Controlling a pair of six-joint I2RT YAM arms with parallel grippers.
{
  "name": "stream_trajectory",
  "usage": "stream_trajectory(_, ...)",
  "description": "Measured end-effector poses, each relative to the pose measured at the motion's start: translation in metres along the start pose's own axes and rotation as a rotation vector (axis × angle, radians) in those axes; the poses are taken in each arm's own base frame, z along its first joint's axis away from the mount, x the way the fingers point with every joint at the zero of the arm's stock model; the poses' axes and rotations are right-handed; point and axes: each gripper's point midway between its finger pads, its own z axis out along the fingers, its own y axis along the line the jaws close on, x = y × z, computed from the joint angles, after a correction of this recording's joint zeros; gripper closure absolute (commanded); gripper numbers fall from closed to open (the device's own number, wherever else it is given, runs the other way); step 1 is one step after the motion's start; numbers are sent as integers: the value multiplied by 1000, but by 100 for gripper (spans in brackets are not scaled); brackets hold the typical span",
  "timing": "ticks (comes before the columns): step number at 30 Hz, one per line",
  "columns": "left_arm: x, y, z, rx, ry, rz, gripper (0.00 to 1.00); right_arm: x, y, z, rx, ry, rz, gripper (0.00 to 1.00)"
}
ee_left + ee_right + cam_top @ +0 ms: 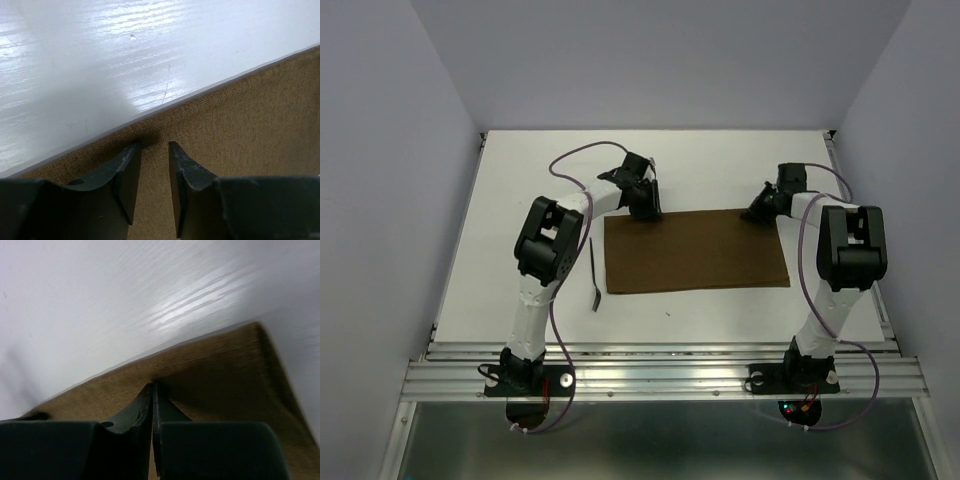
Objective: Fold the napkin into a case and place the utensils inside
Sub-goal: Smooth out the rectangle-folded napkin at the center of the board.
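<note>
As it lies, napkin (696, 250) — flat, brn.

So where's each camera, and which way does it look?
Top: above, behind the left arm and right arm, looking down at table and napkin.
Left wrist: on its arm, looking past the open left pincer at napkin edge.
Right wrist: on its arm, past the shut right pincer at napkin edge.
All three show the napkin.

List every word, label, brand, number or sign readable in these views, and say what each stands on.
None: no view shows any readable text. The napkin is plain brown cloth, the table plain white, and the left arm and right arm carry no legible marking. The lights at the right arm's base are dots, not characters.
</note>
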Motion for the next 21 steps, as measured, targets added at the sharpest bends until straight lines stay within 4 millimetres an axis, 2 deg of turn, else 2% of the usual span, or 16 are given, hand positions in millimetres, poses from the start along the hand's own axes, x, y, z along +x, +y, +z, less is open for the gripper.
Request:
stream_trajectory(4,-4,10,-4,-34,-10,21,59,-21,-29,-7,31,-35,47,93)
stream_trajectory(8,-14,37,-14,-91,-27,18,59,-38,-52,-14,48,-64,90,93)
stream_trajectory(16,-31,100,-39,-187,-53,-47,60,-43,-58,-16,56,-72,91,93)
stream_trajectory(21,-29,126,-55,-234,-58,-83,60,-44,-59,-16,57,-74,87,93)
